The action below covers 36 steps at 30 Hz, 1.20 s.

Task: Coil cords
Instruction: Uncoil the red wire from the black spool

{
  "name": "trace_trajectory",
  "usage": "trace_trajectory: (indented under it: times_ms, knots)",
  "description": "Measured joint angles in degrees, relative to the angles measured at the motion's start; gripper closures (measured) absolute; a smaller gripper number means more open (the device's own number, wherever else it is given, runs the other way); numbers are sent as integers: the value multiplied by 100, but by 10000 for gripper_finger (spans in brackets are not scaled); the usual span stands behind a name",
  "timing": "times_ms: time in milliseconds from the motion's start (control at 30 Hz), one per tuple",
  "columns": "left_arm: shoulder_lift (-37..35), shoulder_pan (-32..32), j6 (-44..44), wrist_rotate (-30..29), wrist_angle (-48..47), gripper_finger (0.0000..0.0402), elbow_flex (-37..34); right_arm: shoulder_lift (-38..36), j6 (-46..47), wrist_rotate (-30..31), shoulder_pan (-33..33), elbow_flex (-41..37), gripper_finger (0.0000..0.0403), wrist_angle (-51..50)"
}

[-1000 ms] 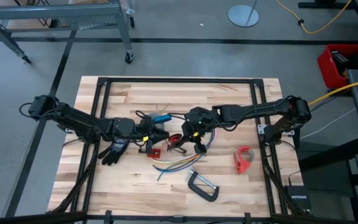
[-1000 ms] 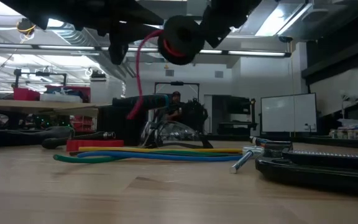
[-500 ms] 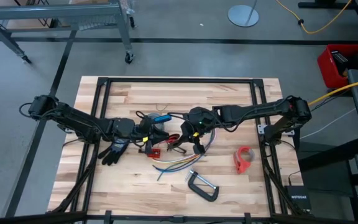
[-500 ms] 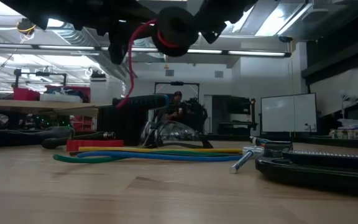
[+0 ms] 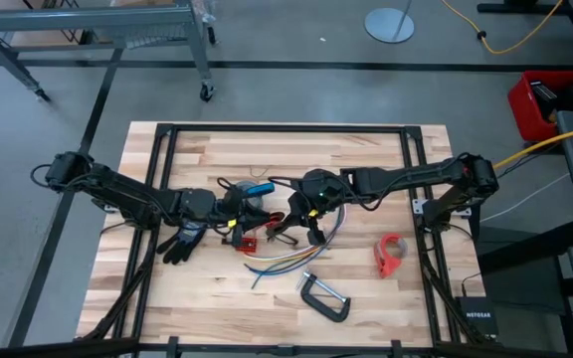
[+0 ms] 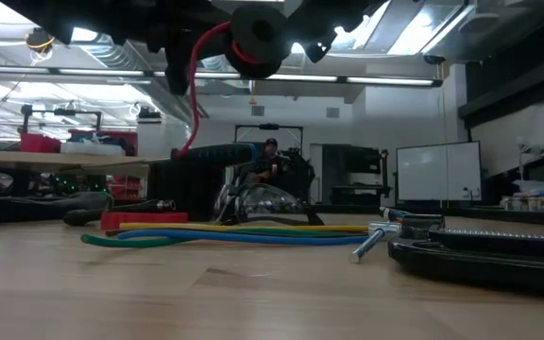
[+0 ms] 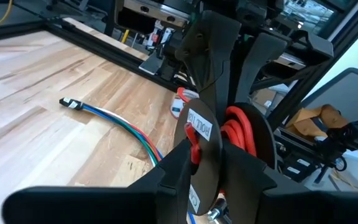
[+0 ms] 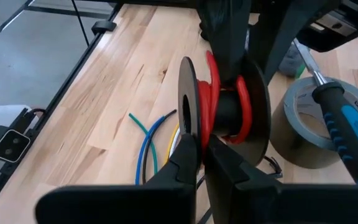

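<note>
A black spool wound with red cord [image 8: 225, 102] hangs above the table's middle [image 5: 279, 225], high in the low view [image 6: 256, 38]. My left gripper [image 7: 207, 180] reaches it from the table's left and my right gripper [image 8: 202, 162] from the right; each is shut on one of its flanges. A loose length of red cord [image 6: 190, 90] leaves the spool and hangs down toward the table. A bundle of yellow, blue, green and purple cords [image 5: 282, 261] lies flat on the wood below and nearer the front edge [image 6: 234, 231]. My left gripper pinches the labelled flange [image 7: 199, 134] at its rim between its two fingers, coming nearly level from the table's left. One finger [image 7: 244, 177] stands on the side of the red windings. The spool is lifted clear of the table, its flanges upright. My right gripper pinches the rim of the other, thin flange [image 8: 185, 121] between its two fingers, slanting down from the table's right. The finger [image 8: 225, 165] on the hub side sits under the red windings. The spool is clear of the table.
A grey tape roll [image 8: 309, 124] and a blue-handled screwdriver [image 8: 347, 127] lie behind the spool. A red tape dispenser [image 5: 391, 254], a black C-clamp [image 5: 324, 296] and a black glove [image 5: 182, 242] lie on the table. A person [image 6: 270, 156] shows in the room behind.
The spool has risen a little and shifted toward the table's left as my right gripper tipped. The loose red cord, which hung in a slack slant, now arcs off the spool and hangs straighter.
</note>
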Motion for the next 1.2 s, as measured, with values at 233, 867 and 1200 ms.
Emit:
trace_trajectory:
  times_ms: [233,867,1200]
  knots:
    - [-2,0,216,-10,-1,393,0,0,11,-11,0,0,388,4]
    - [4,11,99,-277,34,400,0,-10,120,-36,-2,0,263,83]
    - [-13,22,111,-1409,-302,401,-4,-184,101,718,-76,757,242,-1050]
